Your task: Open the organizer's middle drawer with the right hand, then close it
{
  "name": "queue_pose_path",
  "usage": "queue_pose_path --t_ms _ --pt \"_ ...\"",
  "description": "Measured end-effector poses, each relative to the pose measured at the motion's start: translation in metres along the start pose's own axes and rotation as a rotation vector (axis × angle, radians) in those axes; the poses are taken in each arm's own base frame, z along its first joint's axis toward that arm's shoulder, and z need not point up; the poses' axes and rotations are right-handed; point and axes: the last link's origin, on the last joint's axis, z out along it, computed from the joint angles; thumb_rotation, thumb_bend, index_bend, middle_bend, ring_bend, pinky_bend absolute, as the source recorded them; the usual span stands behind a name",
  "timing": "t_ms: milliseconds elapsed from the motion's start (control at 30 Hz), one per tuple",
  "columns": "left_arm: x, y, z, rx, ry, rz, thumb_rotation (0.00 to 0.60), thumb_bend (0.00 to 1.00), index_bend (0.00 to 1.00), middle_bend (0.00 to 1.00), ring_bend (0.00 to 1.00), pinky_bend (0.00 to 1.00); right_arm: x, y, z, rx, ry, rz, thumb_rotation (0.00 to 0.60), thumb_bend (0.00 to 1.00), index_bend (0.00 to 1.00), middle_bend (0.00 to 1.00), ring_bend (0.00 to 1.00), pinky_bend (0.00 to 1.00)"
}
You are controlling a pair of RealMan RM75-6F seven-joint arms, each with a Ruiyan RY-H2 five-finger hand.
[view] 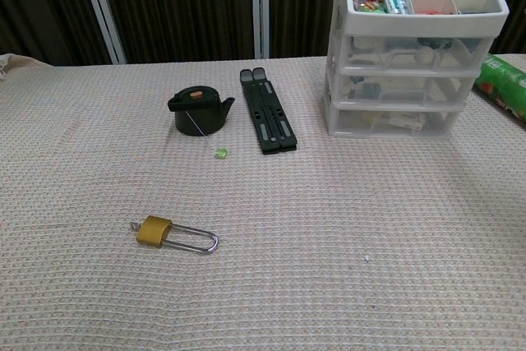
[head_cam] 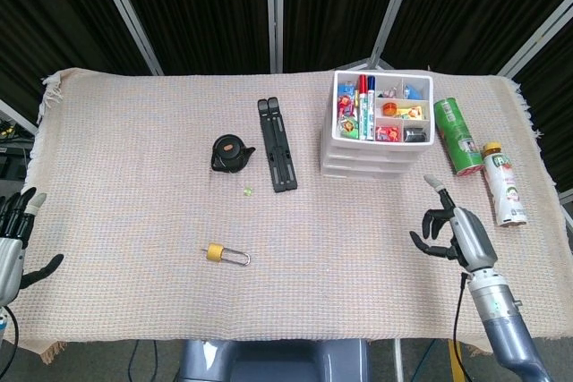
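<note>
The white organizer (head_cam: 376, 145) (view: 415, 55) stands at the back right, its top tray full of markers and small items. Its middle drawer (view: 411, 84) is closed, flush with the drawers above and below. My right hand (head_cam: 452, 232) hovers over the cloth in front of the organizer and a little to its right, holding nothing, fingers apart and partly curled. My left hand (head_cam: 11, 243) sits at the table's left edge, fingers spread and empty. Neither hand appears in the chest view.
A black teapot-shaped object (head_cam: 231, 153), a black folded stand (head_cam: 277, 155) and a small green bead (head_cam: 247, 191) lie left of the organizer. A brass padlock (head_cam: 224, 255) lies nearer the front. A green can (head_cam: 457, 136) and a bottle (head_cam: 504, 183) lie right of the organizer.
</note>
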Motion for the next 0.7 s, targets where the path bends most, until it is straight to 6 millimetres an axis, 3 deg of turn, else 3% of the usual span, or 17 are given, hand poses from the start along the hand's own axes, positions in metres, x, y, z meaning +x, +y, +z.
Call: queue_pose_path --t_ms 200,433,700 --pt "0.003 0.001 0.000 0.000 0.009 -0.025 0.600 0.19 0.00 0.00 0.00 0.00 -0.018 -0.013 0.023 -0.042 -0.066 0.185 0.600 0.33 0.07 0.71 0.70 0.56" --pt "0.003 0.002 0.000 -0.002 0.006 -0.029 0.600 0.19 0.00 0.00 0.00 0.00 -0.037 -0.014 0.047 -0.118 -0.149 0.418 0.600 0.33 0.07 0.71 0.70 0.55" --pt "0.002 0.002 0.002 0.002 0.006 -0.026 0.600 0.19 0.00 0.00 0.00 0.00 -0.056 -0.010 0.066 -0.150 -0.169 0.468 0.600 0.33 0.07 0.71 0.70 0.55"
